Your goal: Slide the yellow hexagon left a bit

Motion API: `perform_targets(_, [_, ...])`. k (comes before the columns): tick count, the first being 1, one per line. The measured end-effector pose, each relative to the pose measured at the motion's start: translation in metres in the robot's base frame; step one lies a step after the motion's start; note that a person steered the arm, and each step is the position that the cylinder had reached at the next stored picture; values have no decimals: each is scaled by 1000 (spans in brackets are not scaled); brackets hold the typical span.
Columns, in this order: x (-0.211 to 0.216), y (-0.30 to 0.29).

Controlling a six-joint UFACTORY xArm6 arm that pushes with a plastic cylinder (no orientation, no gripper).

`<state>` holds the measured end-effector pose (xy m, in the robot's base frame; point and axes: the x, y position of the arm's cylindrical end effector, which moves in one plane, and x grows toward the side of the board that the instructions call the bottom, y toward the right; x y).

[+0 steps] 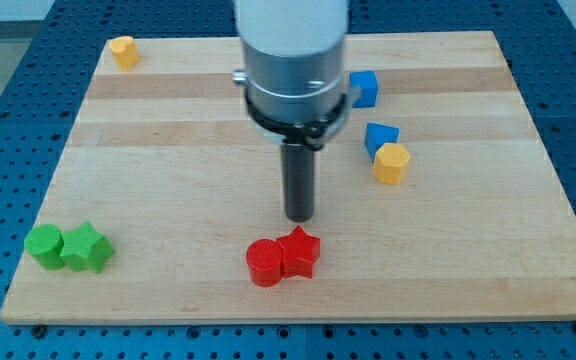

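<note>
Our tip (299,217) sits mid-desk (168,200), just above the red star (301,252) and red cylinder (264,263), touching nothing. No claw here, only a bare rod, so nothing spreads, presses together or pinches. The yellow hexagon (391,162) lies toward the view's right, touching a blue block (379,136) above it. Risk: we approach from the left, shove it right, or drag the blue block along. The other yellow block (122,50) at top left could be mistaken for it.

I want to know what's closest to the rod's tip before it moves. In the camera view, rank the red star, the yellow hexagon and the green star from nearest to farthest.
From my tip:
1. Red star, just below it.
2. Yellow hexagon, to the view's right.
3. Green star, far to the view's left.
</note>
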<state>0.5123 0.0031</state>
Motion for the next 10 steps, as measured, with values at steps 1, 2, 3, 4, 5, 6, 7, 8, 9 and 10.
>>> perform_targets(1, [0,1])
perform_targets(2, [0,18])
perform_targets(3, [0,76])
perform_targets(4, [-5,133])
perform_targets(5, [-33,145])
perform_targets(6, [-50,145])
perform_targets(7, [-66,144])
perform_targets(8, [-78,126])
perform_targets(9, [-77,103])
perform_targets(10, [-64,102])
